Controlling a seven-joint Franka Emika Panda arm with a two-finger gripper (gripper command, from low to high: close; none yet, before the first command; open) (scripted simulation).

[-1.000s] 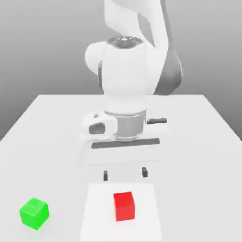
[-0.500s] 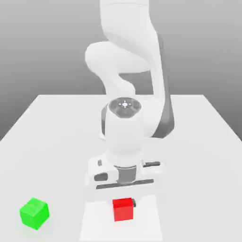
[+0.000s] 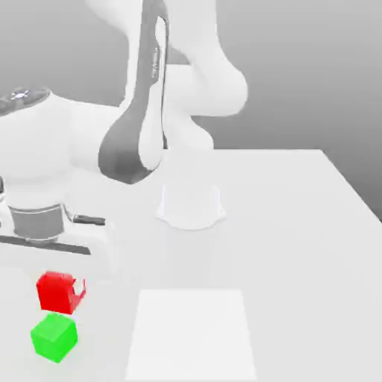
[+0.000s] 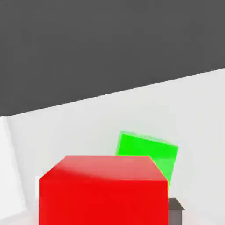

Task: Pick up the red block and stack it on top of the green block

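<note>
The Panda arm (image 3: 142, 112) has swung from the table's (image 3: 298, 224) centre to the exterior view's left, its gripper (image 3: 63, 287) closed on the red block (image 3: 58, 291), carried clear of the surface. It hangs just above the green block (image 3: 54, 337), evidently lining up the stack.

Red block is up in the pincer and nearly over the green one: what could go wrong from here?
1. The red block hangs just above the green block but looks offset and turned relative to it; released like this, it might land on an edge and slide off.
2. Coming down off-centre could knock the green block across the table.
3. The pincer seems to hold the block near one side, so it may tilt.
</note>
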